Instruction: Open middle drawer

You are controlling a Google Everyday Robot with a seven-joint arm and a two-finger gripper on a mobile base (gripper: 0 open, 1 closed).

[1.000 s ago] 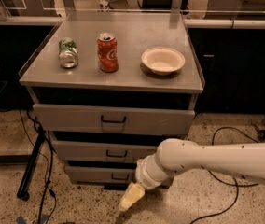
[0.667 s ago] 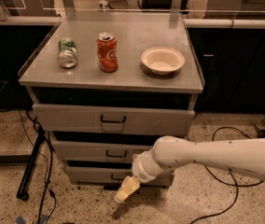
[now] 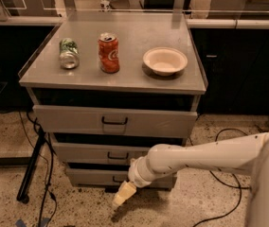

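The middle drawer (image 3: 89, 152) is a grey metal front with a small black handle (image 3: 117, 155). It sits between the taller top drawer (image 3: 73, 119) and the narrow bottom drawer (image 3: 89, 176), and it looks closed. My gripper (image 3: 123, 193) points down and left, close to the floor, in front of the bottom drawer. It is below and slightly right of the middle drawer's handle and does not touch it. My white arm (image 3: 196, 157) reaches in from the right and covers the right part of the middle and bottom drawers.
On the cabinet top (image 3: 125, 79) a green can (image 3: 68, 53) lies on its side, a red can (image 3: 109, 52) stands upright, and a white bowl (image 3: 165, 60) sits to the right. A black stand leg and cables (image 3: 32, 169) are on the floor at left. A cable (image 3: 219, 212) runs at right.
My gripper has moved a little left and slightly down in front of the lower drawers. The drawers and the things on the cabinet top have not moved.
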